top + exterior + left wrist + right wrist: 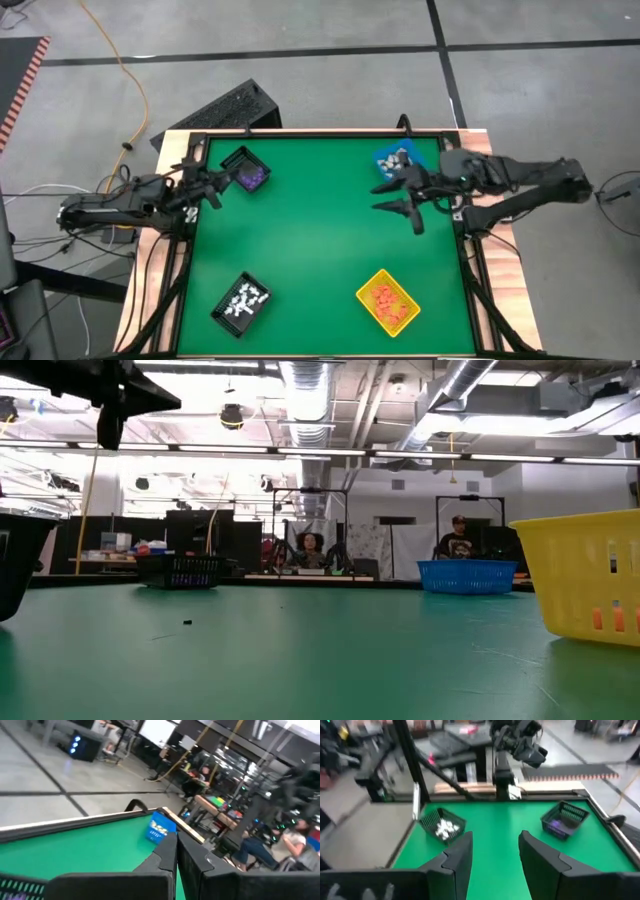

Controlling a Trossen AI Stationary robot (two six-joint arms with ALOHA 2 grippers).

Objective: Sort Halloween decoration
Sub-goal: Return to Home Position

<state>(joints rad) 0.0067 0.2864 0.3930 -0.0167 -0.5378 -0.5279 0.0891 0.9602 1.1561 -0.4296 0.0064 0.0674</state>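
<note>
Right hand (pixel 496 839) spread, white decorations (pixel 442 826) in near black bin

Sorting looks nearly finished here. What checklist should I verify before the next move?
1. Right gripper empty: ok, open, nothing between the fingers.
2. Left gripper empty: ok, shut, nothing held.
3. Colours kept apart: ok. White pieces in one black bin, purple pieces in the other black bin, orange pieces in the yellow bin, pale pieces in the blue bin.
4. Bins upright: ok.
5. Green table free of strays: cannot tell; the low view shows a dark speck.
</note>
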